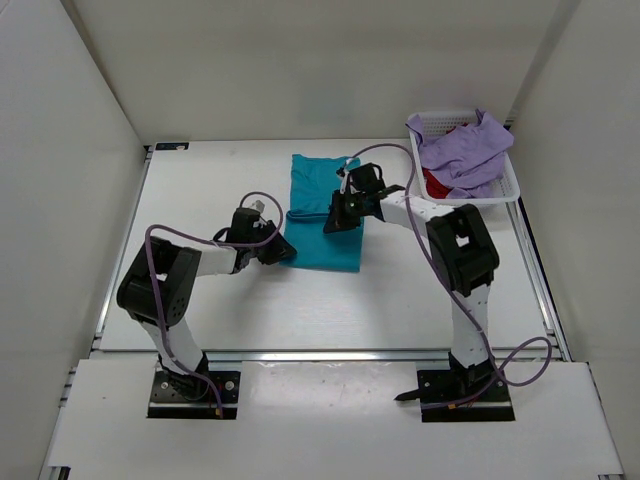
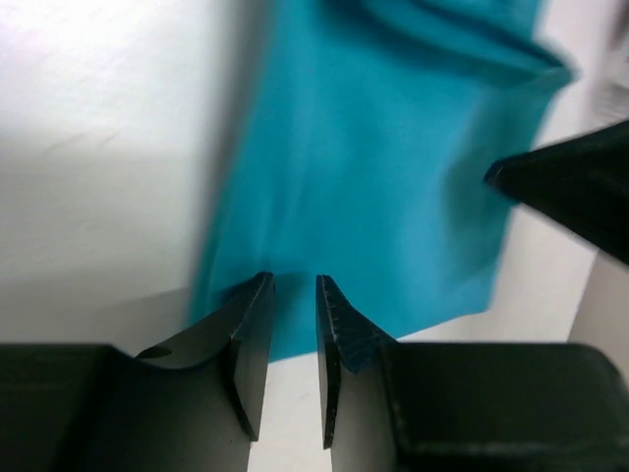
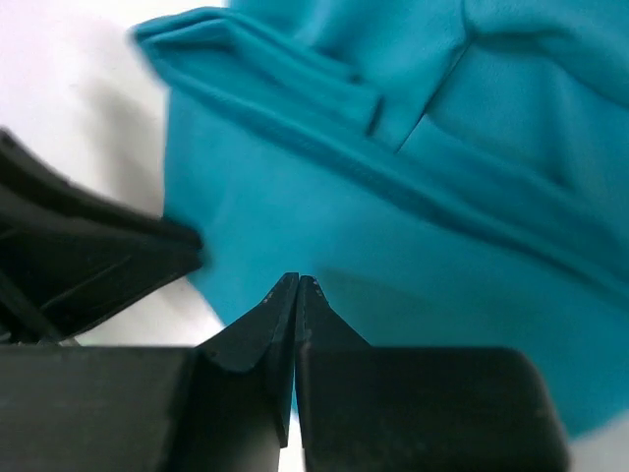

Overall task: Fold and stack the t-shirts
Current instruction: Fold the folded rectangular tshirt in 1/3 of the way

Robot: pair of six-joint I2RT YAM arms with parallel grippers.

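The teal cloth t-shirt [image 1: 322,200] lies lengthwise away from the arms. The left end effector [image 2: 293,282], slightly spread, is at its near-left corner. The right end effector [image 3: 297,281], pressed together, is over its right edge.

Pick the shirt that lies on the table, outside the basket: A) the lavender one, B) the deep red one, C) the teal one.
C: the teal t-shirt lies spread on the table, while the lavender t-shirt and the red t-shirt sit in the basket.

One t-shirt [image 1: 322,245] mid table [image 1: 200,180]; basket [image 1: 510,185] back right, two t-shirts [image 1: 465,150] inside.
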